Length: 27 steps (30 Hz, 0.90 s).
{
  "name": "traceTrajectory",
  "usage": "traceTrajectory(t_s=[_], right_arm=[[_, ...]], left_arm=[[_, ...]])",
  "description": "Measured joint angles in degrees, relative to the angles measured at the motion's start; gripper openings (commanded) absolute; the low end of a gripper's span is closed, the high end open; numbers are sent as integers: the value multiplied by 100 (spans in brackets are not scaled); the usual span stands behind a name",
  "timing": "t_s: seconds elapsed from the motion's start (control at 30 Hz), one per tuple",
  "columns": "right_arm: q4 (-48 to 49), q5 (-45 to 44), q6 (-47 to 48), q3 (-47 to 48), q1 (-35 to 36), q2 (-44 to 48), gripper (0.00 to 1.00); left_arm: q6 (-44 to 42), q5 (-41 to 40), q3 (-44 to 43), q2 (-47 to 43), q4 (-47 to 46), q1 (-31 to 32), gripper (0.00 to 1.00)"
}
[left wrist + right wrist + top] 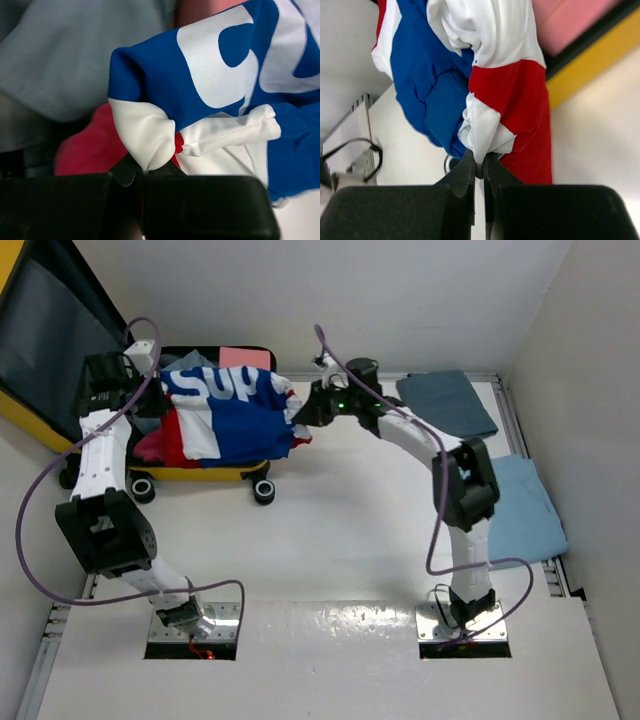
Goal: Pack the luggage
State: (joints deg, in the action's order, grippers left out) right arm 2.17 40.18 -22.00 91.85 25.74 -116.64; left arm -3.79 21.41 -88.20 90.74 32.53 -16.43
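Counter point(340, 540): smooth white
Luggage point(205, 473): yellow hard shell
Shirt point(235, 420): soft, bunched
Left hand point(143, 169): pinches shirt
Right hand point(480, 167): pinches shirt

A white tabletop point(340, 540) edged by metal rails point(517, 440), boxed in by plain white walls point(400, 290), evenly lit

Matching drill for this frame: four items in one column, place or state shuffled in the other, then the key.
1. blue, white and red printed shirt
2. dark teal folded cloth
3. light blue folded cloth
4. yellow hard-shell suitcase

A. lying open at the far left of the table
B. flat at the right edge, nearer the arm bases
C. pinched by the left gripper and the right gripper
D. flat at the far right corner

Pairs: 1-C, 2-D, 3-B, 4-A.
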Motion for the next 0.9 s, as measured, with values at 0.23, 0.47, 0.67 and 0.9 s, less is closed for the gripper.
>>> traceTrajectory(t_s=[0.23,0.47,0.67,0.9], right_arm=[[494,-188,-540,1108,555,-1327,0],[629,-450,-824,2297,966,-2203,0],[778,-857,-868,2518,1182,-2535,0],[557,-1150,-866,2518,1117,-2693,0]], left_arm=[[-267,-710,-2,861,-413,-442,0],[-678,-1572,-599,1891,-994,-538,0],[-979,-1731,-883,2352,-1335,-579,0],[-1189,-1349,-634,2433,-1609,-570,0]])
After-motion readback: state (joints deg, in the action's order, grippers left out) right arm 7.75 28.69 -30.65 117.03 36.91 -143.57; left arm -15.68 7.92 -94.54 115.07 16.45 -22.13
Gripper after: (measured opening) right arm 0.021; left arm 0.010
